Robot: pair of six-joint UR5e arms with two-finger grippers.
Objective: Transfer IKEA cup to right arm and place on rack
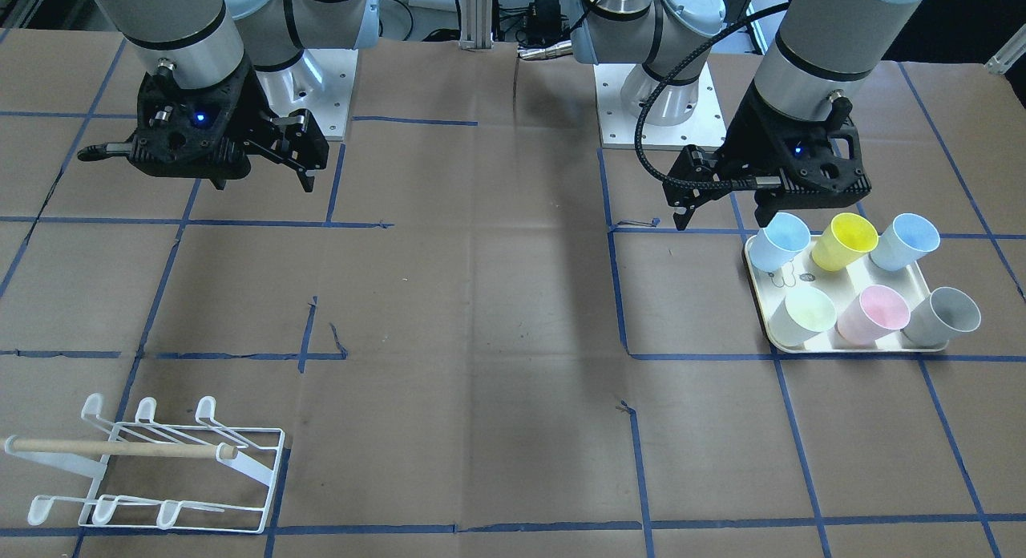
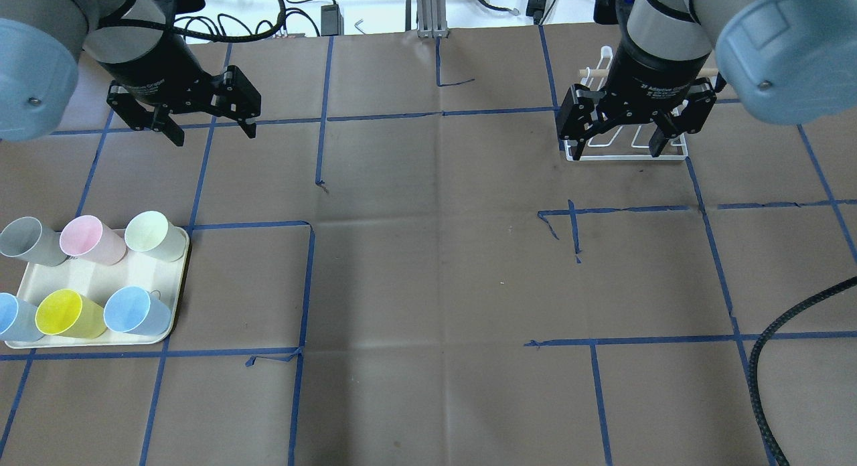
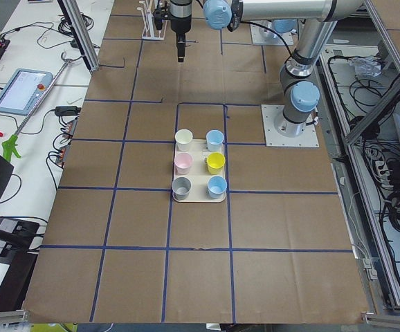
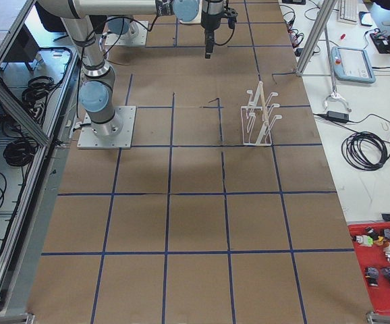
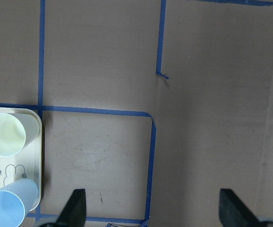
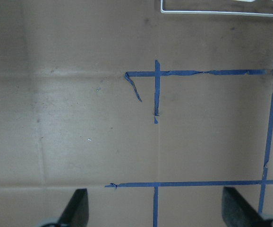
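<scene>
Several IKEA cups stand mouth-up on a cream tray (image 2: 94, 273): grey (image 2: 27, 240), pink (image 2: 90, 238), pale green (image 2: 155, 235), yellow (image 2: 67, 313) and two blue ones (image 2: 135, 311). My left gripper (image 2: 213, 132) hangs open and empty, high above the table near the tray (image 1: 850, 348). The left wrist view shows its fingertips (image 5: 76, 208) apart, with the pale green cup (image 5: 4, 135) at the left edge. My right gripper (image 2: 617, 148) is open and empty, high over the table, short of the white wire rack (image 2: 629, 154). The rack (image 1: 160, 462) has a wooden dowel and holds no cup.
The table is covered in brown paper with a blue tape grid. The arm bases (image 1: 665, 101) stand at the robot's side of the table. A black cable (image 2: 770, 359) hangs at the right. The rack's edge (image 6: 217, 12) shows at the top of the right wrist view.
</scene>
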